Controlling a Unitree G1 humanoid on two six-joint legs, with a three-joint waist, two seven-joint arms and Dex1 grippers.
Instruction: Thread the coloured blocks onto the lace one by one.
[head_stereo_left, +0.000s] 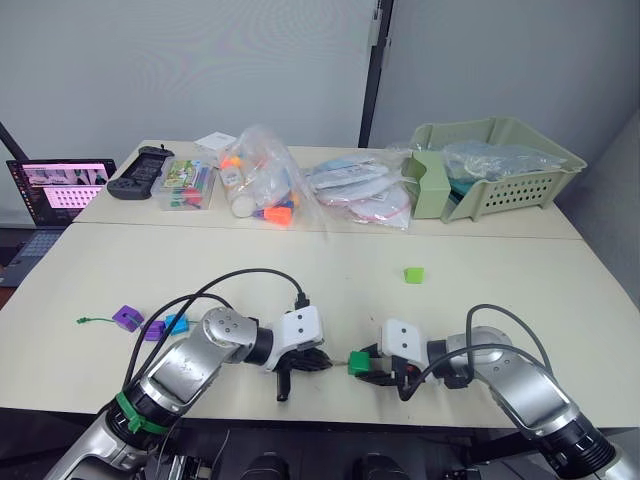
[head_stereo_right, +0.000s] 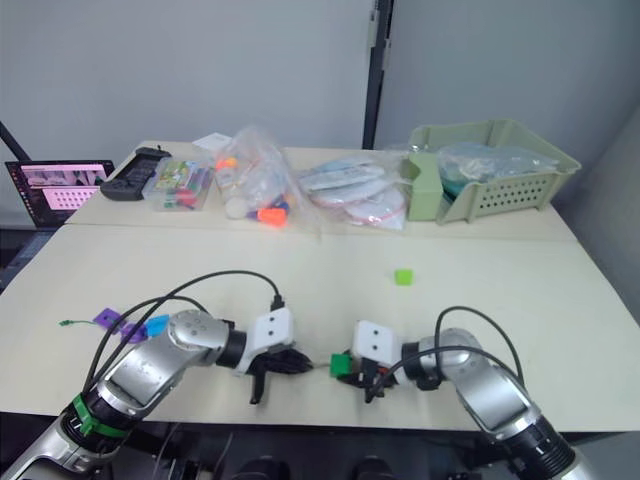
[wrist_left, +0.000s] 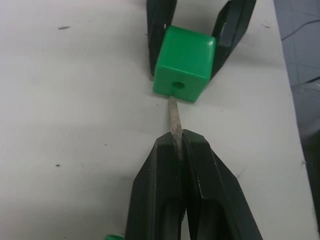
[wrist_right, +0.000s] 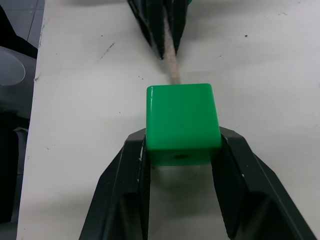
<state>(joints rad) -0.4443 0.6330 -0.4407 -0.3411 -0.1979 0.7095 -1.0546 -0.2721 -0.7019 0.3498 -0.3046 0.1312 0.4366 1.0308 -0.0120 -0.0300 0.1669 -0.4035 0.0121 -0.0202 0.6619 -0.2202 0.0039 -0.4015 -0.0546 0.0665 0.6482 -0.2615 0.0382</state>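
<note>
The table (head_stereo_left: 300, 270) is filling the middle of the head views; at its lower centre the two grippers are facing each other; the left gripper (wrist_left: 179, 146) is pinching the lace (wrist_left: 174, 120) by its pale tip, fingers closed on it; the right gripper (wrist_right: 181, 150) is clamping the green block (wrist_right: 182, 120), the tip just short of the block's hole; a light green block (head_stereo_left: 414, 274) is lying right of centre; two purple blocks (head_stereo_left: 128, 318) and a blue block (head_stereo_left: 176, 324) are sitting at lower left.

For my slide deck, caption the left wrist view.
Left gripper aims the lace's stiff pale tip at the hole of the green plastic cube clamped by the right gripper.
</note>
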